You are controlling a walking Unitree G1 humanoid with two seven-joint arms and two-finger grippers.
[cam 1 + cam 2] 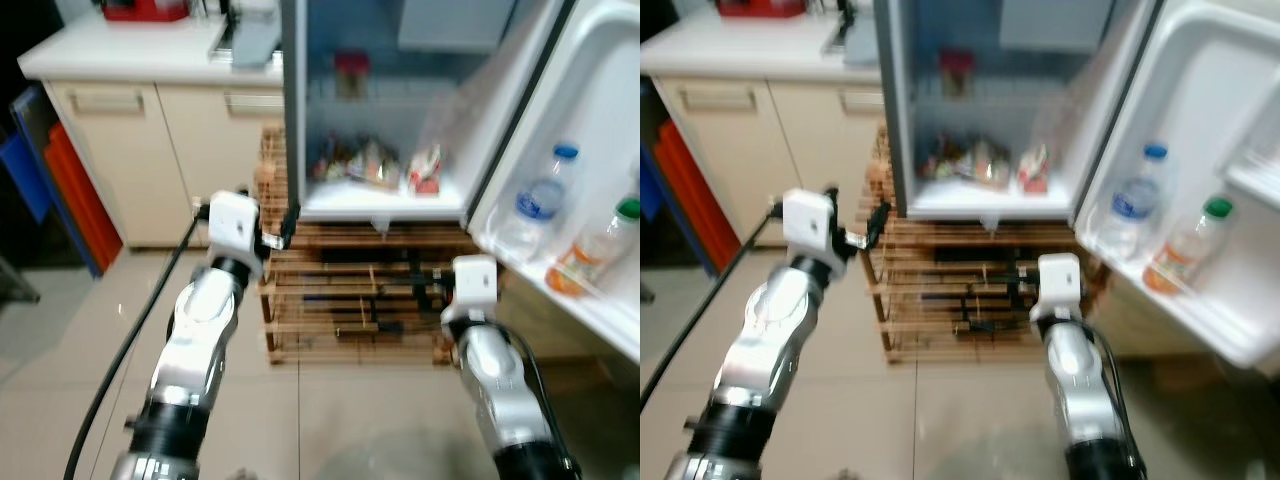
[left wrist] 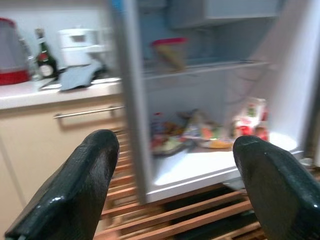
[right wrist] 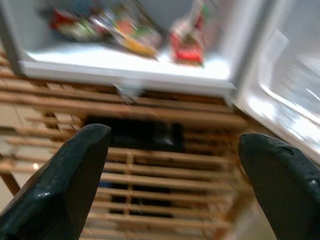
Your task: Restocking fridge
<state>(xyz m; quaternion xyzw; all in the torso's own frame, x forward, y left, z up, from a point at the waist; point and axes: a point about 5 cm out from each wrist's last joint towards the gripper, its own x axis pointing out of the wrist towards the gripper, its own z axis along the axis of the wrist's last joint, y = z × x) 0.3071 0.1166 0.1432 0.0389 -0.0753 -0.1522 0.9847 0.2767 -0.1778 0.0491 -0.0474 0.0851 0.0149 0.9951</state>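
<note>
Ahead of both pincers, the fridge (image 1: 390, 110) stands open with food on its shelf. Left pincer (image 2: 175, 185) and right pincer (image 3: 175, 185) are spread wide, holding nothing. Next they must fetch something to stock.

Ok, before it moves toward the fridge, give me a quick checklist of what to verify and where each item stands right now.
1. Fridge door open: ok, swung wide on the robot's right.
2. Left gripper free: ok, fingers spread, nothing between them.
3. Right gripper free: ok, open and empty.
4. Room on the bottom shelf: cannot tell, packets sit at the back, the front looks bare but blurred.
5. Door bottles upright: ok, two standing in the door rack.
6. An item to restock in hand: not ok, neither gripper holds one.
7. Wooden rack under the fridge: ok, both grippers are in front of it, apart from it.
</note>
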